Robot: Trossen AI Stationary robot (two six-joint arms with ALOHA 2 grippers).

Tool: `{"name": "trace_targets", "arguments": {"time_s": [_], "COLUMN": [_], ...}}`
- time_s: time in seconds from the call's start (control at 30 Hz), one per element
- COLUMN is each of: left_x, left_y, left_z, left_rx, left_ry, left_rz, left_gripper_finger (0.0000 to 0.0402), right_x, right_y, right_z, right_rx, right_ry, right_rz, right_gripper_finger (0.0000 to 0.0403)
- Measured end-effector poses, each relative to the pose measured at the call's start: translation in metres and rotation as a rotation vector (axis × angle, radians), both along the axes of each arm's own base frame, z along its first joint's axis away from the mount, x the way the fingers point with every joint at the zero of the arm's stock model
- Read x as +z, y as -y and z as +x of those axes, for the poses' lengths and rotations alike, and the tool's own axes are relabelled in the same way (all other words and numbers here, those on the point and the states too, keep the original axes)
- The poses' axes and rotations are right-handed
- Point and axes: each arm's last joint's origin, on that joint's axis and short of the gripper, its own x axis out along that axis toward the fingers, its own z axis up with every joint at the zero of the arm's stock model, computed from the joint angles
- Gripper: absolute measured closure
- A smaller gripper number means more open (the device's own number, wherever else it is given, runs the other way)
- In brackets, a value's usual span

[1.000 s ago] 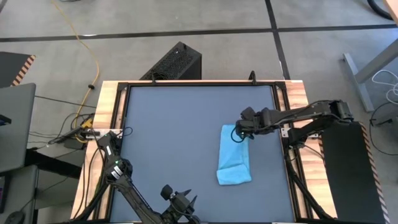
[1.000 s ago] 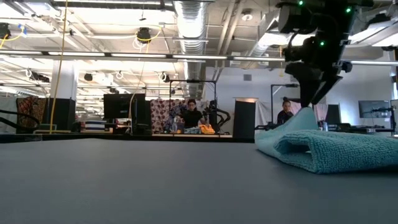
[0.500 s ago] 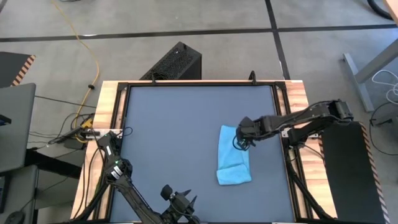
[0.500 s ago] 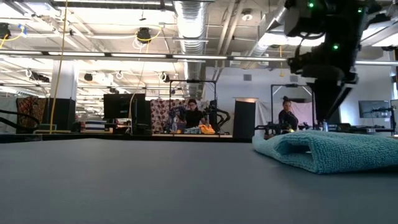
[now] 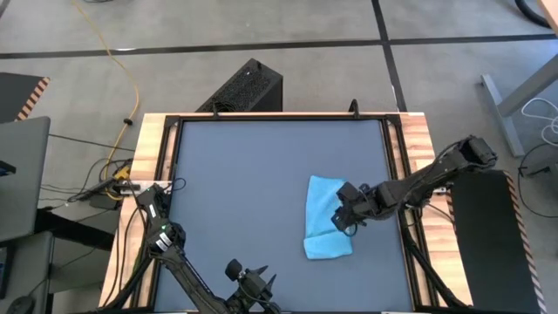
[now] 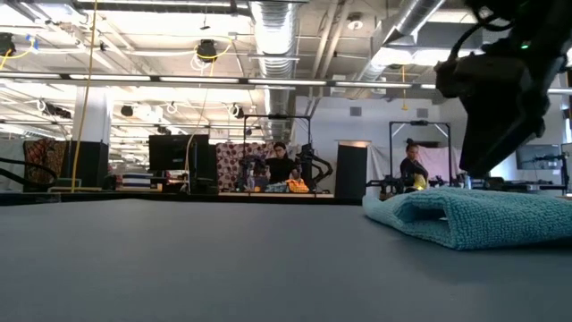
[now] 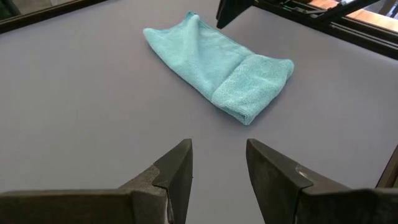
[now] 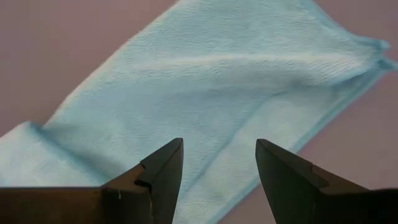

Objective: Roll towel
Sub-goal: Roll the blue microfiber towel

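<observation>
The sky-blue towel (image 5: 323, 220) lies on the dark tabletop right of centre, a long strip folded along its length. Its near end (image 7: 255, 84) is doubled over into a thicker fold. The towel also shows in the low view (image 6: 487, 217) and the right wrist view (image 8: 205, 87). My right gripper (image 5: 340, 218) hovers open just over the towel's middle, near its right edge, fingers pointing down (image 8: 217, 155), and touches nothing. My left gripper (image 7: 217, 155) is open and empty at the table's near edge (image 5: 255, 283).
The table's black frame and wooden side rails (image 5: 410, 174) run close to the towel's right. Bare tabletop (image 5: 235, 192) spreads to the left of the towel. A black box (image 5: 244, 87) stands on the floor beyond the far edge. People show far off in the room (image 6: 277, 165).
My right gripper has moved from the towel's far end toward the table's near edge, along the towel to its middle. The towel's far part, which stood raised in a peak under the gripper, has dropped and lies flat. The folded near end has stayed in place.
</observation>
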Motion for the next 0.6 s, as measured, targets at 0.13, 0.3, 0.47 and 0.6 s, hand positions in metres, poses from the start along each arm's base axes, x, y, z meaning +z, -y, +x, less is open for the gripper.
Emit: {"name": "trace_targets", "arguments": {"time_s": [0.13,0.3,0.47,0.6], "left_x": [0.0,0.0,0.0,0.0], "left_y": [0.0,0.0,0.0,0.0], "left_z": [0.001,0.001,0.001,0.001], "left_rx": [-0.004,-0.007,-0.005,-0.004], "left_ry": [-0.004,-0.006,-0.003,0.001], "left_rz": [0.005,0.006,0.002,-0.002], "left_gripper_finger": [0.0262,0.0262,0.0262,0.0262], "right_x": [-0.005,-0.007,-0.019,-0.024], "right_y": [-0.005,-0.007,-0.017,-0.024], "right_z": [-0.003,-0.004,-0.008,-0.012], "right_rx": [-0.004,-0.035,-0.062,-0.085], "right_ry": [0.032,0.056,0.13,0.155], "right_rz": [-0.029,-0.015,0.068,0.093], "right_gripper_finger": [0.0175,0.0175,0.0175,0.0175]}}
